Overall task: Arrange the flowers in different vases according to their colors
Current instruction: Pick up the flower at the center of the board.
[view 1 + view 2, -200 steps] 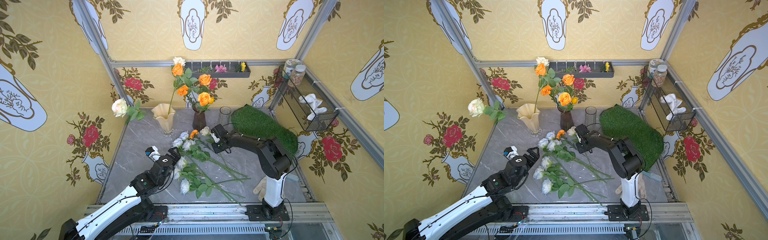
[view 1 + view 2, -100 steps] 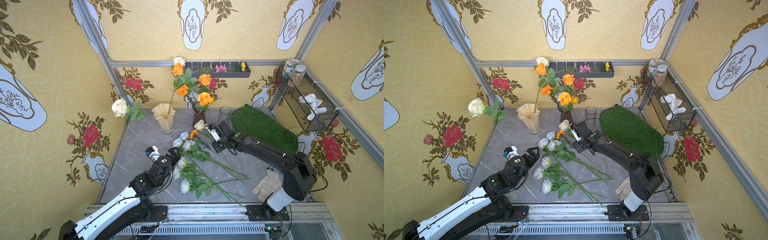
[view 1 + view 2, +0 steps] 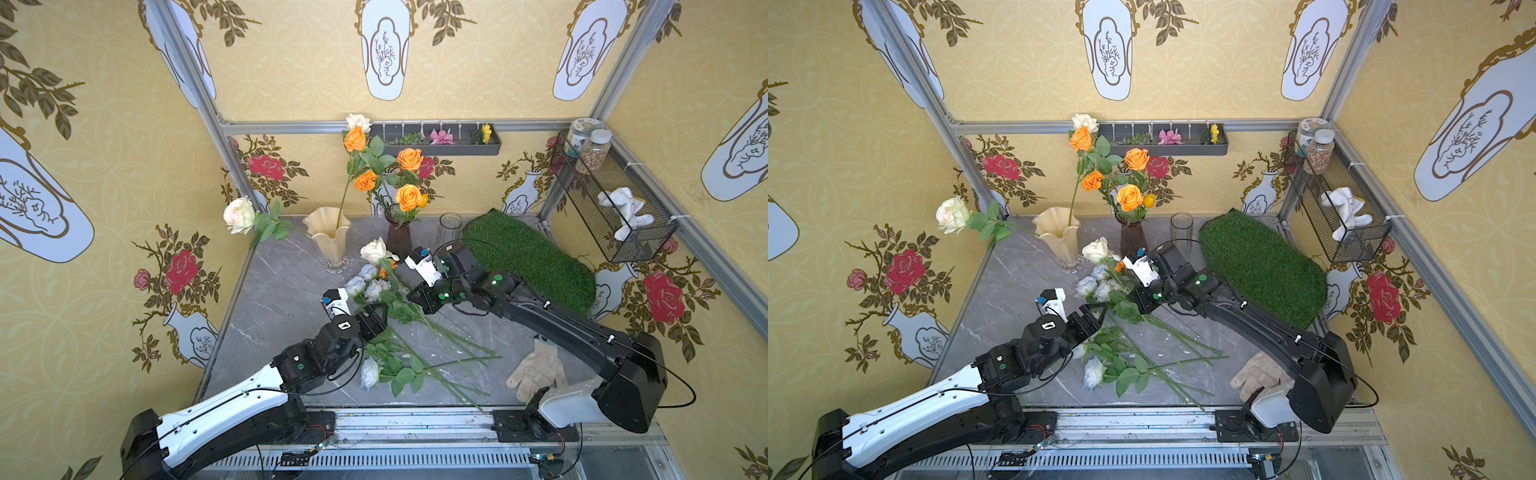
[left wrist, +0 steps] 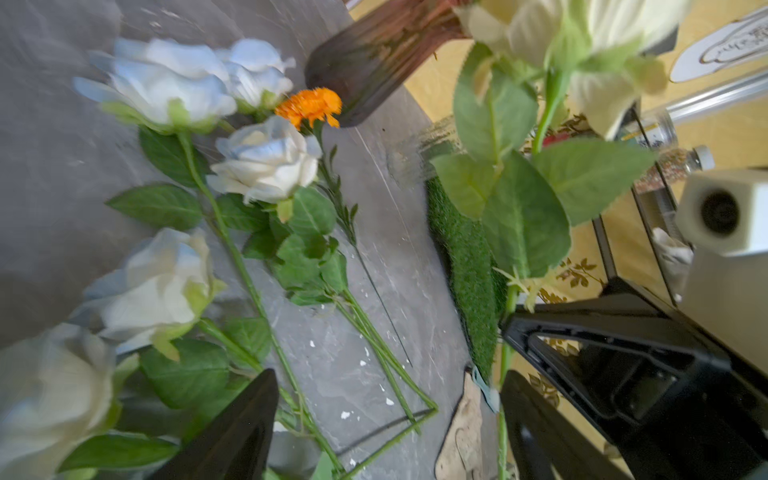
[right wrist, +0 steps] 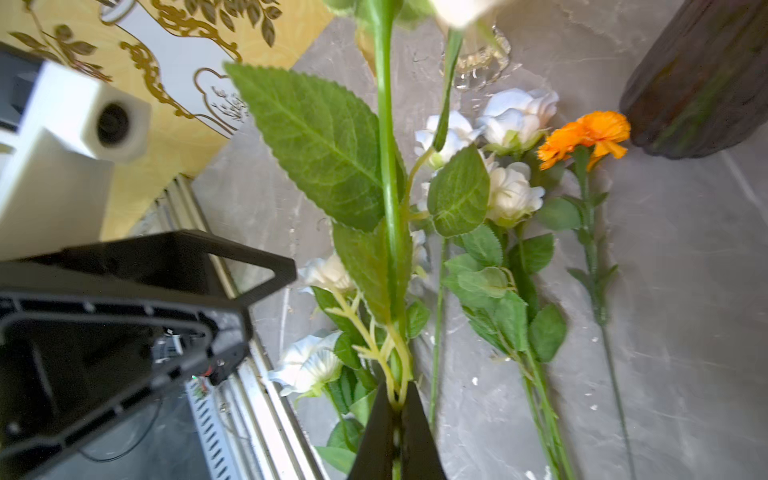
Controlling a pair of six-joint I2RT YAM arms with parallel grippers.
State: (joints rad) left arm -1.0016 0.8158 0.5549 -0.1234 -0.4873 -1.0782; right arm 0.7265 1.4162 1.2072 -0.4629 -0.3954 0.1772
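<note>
Step (judged): cream rose (image 3: 376, 250) to cream vase (image 3: 328, 239).
Right claw (image 5: 397, 409): clamped on the cream rose's stem just under the leaves. Bloom raised clear of the pile, near the purple vase (image 3: 398, 241).
Left claw (image 4: 386, 399): jaws wide apart, gripping nothing. Just beside the held stem, well above the pile.
Pile: blue roses (image 3: 370, 282) and one marigold (image 5: 586, 135) lying on the counter (image 3: 282, 299), stems crossed.
Cream vase: back of the counter, left of the purple vase. One cream rose already leaning out toward the left wall.
Purple vase: filled with orange blooms.
Glass vase (image 3: 450, 224): apparently empty, beside the grass mat.
Technique: raise until the stem end clears the ruffled rim; tilt the stem near upright; lower the end into the mouth; release only once seated.
Clearance: swing wide of the orange blooms and the leaning rose; avoid snagging leaves in the pile.
Left claw's part: hold off the held stem, or steady it low down if it sways.
Risk: a light vase, likely to tip if the rim is knocked.
Writing: none legible. Labels on the jars (image 3: 590, 145) in the basket (image 3: 648, 245) too small to read; wallpaper shows pictures only.
</note>
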